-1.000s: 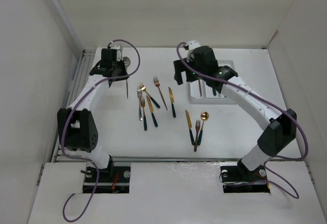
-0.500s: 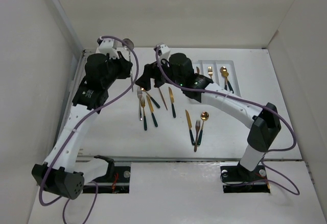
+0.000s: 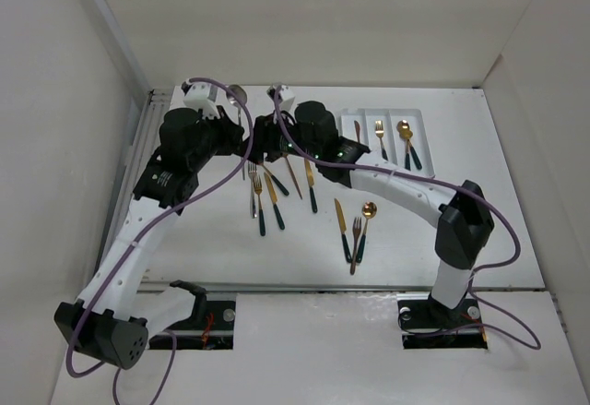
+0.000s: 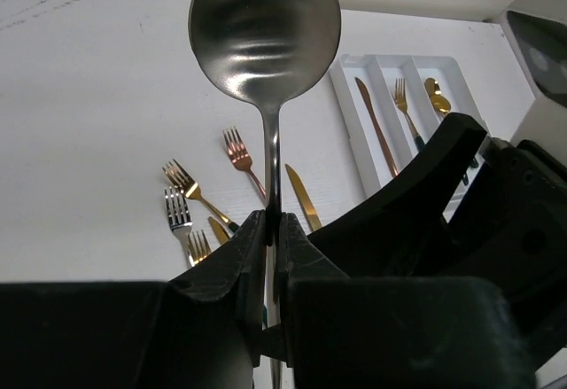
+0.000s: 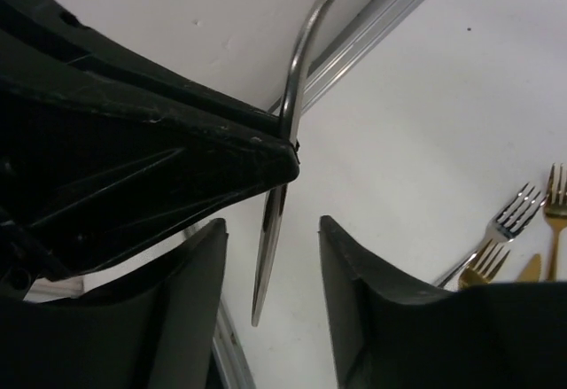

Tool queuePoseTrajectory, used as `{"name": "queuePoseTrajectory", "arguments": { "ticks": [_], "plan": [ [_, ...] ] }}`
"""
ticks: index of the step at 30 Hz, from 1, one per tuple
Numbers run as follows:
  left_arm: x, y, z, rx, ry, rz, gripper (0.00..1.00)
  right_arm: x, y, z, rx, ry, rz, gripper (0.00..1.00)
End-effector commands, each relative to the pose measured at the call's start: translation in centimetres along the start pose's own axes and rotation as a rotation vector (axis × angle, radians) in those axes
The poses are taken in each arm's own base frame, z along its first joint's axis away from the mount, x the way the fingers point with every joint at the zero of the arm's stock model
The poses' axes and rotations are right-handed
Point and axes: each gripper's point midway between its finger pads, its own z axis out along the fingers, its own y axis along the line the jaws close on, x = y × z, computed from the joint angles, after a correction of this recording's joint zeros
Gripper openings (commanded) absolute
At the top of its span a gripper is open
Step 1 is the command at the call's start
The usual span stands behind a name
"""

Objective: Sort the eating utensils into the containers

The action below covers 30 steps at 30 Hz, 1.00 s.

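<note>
My left gripper (image 4: 272, 216) is shut on the thin handle of a silver spoon (image 4: 264, 30), which it holds upright above the table with the bowl up. In the top view the spoon (image 3: 237, 92) sits between the two wrists, at the left gripper (image 3: 241, 134). My right gripper (image 5: 271, 222) stands open around the handle's lower end, a gap on each side. Seen from above, it (image 3: 257, 141) faces the left one. Several gold forks (image 3: 261, 204), knives (image 3: 312, 184) and a spoon (image 3: 368, 211) lie on the table. The white tray (image 3: 383, 113) holds a knife, a fork and gold spoons.
A metal rail (image 5: 381, 17) runs along the table's left edge, behind the held spoon. White walls close in the table at the back and both sides. The right arm's forearm (image 3: 406, 188) stretches over the table between the tray and the loose cutlery.
The right arm swung left from the tray to the left gripper, and its jaws have narrowed around the spoon's handle. The left arm lifted the spoon and carried it rightwards.
</note>
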Motion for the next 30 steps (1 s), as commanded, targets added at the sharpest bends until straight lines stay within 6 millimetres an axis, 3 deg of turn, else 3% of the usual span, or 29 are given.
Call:
{"name": "queuePoseTrajectory", "arguments": {
  "ticks": [1,5,6,9,12,13,14,15,16,17,18,20,21,23,24,25,26,27,28,30],
  "plan": [
    [-1.6,-1.1,-1.1,0.043,-0.074,-0.015,0.00,-2.8,2.6,0.6,-0.081,-0.084,0.005,0.50],
    [-0.7,-1.0,-1.3,0.048,-0.060,-0.025,0.00,-3.0,3.1,1.6,-0.126,-0.078,-0.003,0.31],
    [-0.4,-0.9,-1.5,0.048,-0.059,-0.025,0.00,-2.9,3.3,1.6,-0.136,-0.072,-0.004,0.19],
    [0.0,-0.7,-1.3,0.045,-0.050,-0.025,0.00,-3.5,3.4,1.6,-0.128,-0.087,0.003,0.00],
    [1.0,-0.6,-1.1,0.050,-0.026,-0.014,0.00,-3.4,2.8,1.4,-0.098,-0.097,0.008,0.00],
    [1.0,-0.7,-1.1,0.058,-0.023,-0.014,0.10,-4.0,2.9,1.2,-0.093,-0.113,-0.005,0.00],
    [1.4,-0.9,-1.0,0.072,-0.016,-0.014,0.28,-3.6,2.5,1.2,-0.080,-0.109,-0.001,0.00],
    [1.7,-0.7,-0.9,0.071,-0.012,-0.014,0.47,-3.1,1.9,1.3,-0.059,-0.104,0.004,0.00],
    [2.2,-0.8,-0.8,0.080,0.002,-0.015,0.78,-3.3,1.9,1.0,-0.052,-0.110,0.004,0.00],
    [2.5,-0.6,-0.5,0.076,0.013,-0.001,0.90,-4.1,0.5,0.4,-0.026,-0.126,0.006,0.00],
    [2.5,-0.5,-0.5,0.076,0.012,0.021,1.00,-3.4,-1.1,0.3,0.003,-0.110,0.017,0.00],
    [2.8,-0.3,-0.2,0.073,0.021,0.052,1.00,-4.3,-2.6,-1.2,0.022,-0.121,0.020,0.00],
    [2.8,-0.2,-0.2,0.073,0.020,0.069,1.00,-4.1,-5.9,-2.4,0.066,-0.102,0.030,0.00],
    [2.5,0.0,-0.1,0.068,0.007,0.114,1.00,-4.0,-9.8,-4.8,0.159,-0.060,0.025,0.00],
    [2.9,0.4,0.0,0.056,0.015,0.122,1.00,-5.0,-13.5,-7.0,0.246,-0.060,0.031,0.00],
    [2.4,0.2,0.1,0.061,-0.004,0.124,1.00,-4.1,-16.0,-9.1,0.342,0.002,0.011,0.00],
    [2.9,1.3,0.6,0.022,-0.002,0.102,1.00,-5.0,-17.9,-10.2,0.399,-0.026,0.016,0.00],
    [2.9,2.0,0.8,-0.017,-0.015,0.011,1.00,-3.9,-20.0,-12.6,0.491,0.051,-0.028,0.00],
    [3.7,2.4,1.3,-0.014,0.012,0.003,1.00,-4.6,-23.3,-15.3,0.621,0.055,-0.051,0.00],
    [5.2,2.4,1.7,0.021,0.069,0.025,1.00,-3.1,-26.3,-19.3,0.753,0.187,-0.119,0.00]
  ]
}}
